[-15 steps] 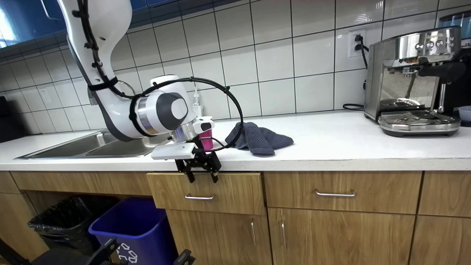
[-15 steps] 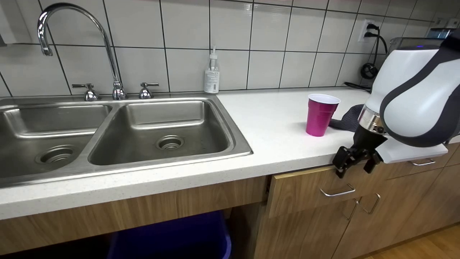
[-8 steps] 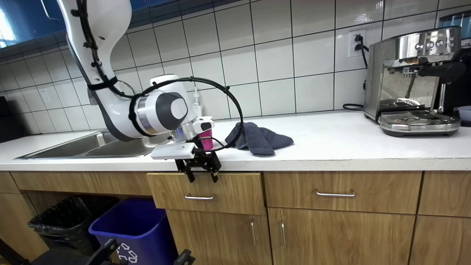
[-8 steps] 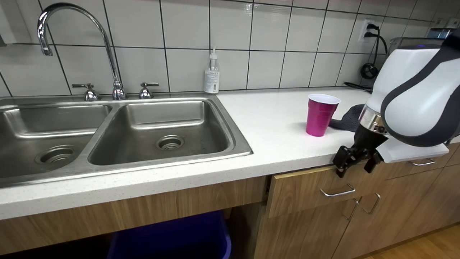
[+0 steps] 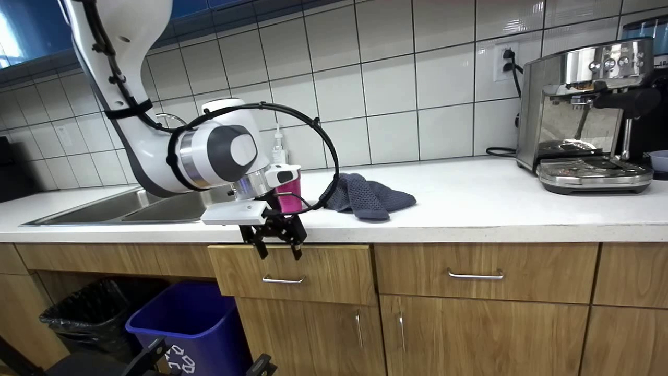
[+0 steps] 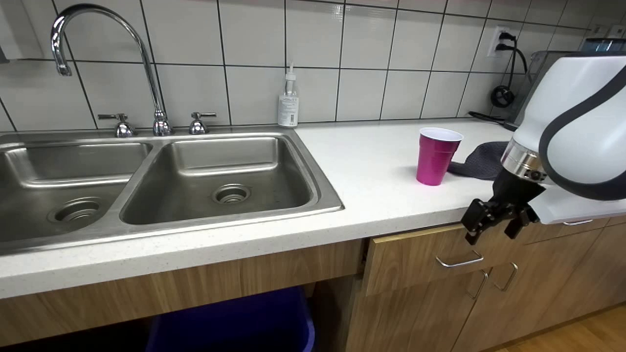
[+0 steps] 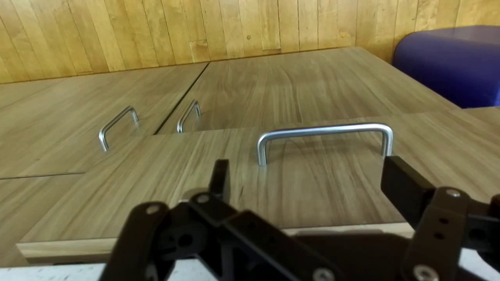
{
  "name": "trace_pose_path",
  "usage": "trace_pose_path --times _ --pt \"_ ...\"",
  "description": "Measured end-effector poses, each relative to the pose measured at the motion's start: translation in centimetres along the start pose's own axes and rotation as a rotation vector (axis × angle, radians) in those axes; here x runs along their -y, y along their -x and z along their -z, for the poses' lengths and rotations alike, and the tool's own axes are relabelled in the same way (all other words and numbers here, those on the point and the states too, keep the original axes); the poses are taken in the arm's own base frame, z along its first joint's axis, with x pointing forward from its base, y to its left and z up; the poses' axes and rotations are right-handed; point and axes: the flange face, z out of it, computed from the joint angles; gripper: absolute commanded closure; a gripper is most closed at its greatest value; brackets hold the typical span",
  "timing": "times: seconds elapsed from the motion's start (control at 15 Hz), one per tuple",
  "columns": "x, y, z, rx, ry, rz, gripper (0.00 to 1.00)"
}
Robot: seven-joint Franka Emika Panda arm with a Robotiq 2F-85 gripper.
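My black gripper (image 7: pixel 306 171) stands open with nothing between its fingers. It hangs in front of a wooden drawer (image 5: pixel 334 271), which sticks out a little from under the counter. Nearest to the fingertips in the wrist view is the drawer's silver handle (image 7: pixel 328 130), apart from them. In both exterior views this handle (image 6: pixel 459 263) sits lower than the gripper (image 6: pixel 491 235). A magenta cup (image 6: pixel 436 159) with a white inside stands upright on the counter behind the gripper; the arm partly hides it in an exterior view. Beside the cup lies a dark grey cloth (image 5: pixel 365 196).
A double steel sink (image 6: pixel 318 186) with a faucet (image 6: pixel 105 10) is set into the counter. A pump bottle (image 6: pixel 288 105) stands by the tiles. An espresso machine (image 5: pixel 589 115) is farther along. Below are a blue bin (image 5: pixel 177 331), a black-lined bin (image 5: pixel 91 308) and cabinet doors with handles (image 7: pixel 117 125).
Nearly still at first, the arm and gripper have since shifted a little outward from the counter. The jaws have stayed open. Drawer, cup and cloth stand as before.
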Motion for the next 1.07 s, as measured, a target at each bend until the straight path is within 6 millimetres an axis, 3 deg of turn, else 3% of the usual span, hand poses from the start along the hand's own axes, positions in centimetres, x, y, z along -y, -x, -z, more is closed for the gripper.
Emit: trace_pose_path --times 0.53,1.07 --pt "0.2 4.2 2.6 0.004 -0.022 0.003 0.0" --pt "0.1 2.8 7.0 -0.041 -0.026 0.0 0.0"
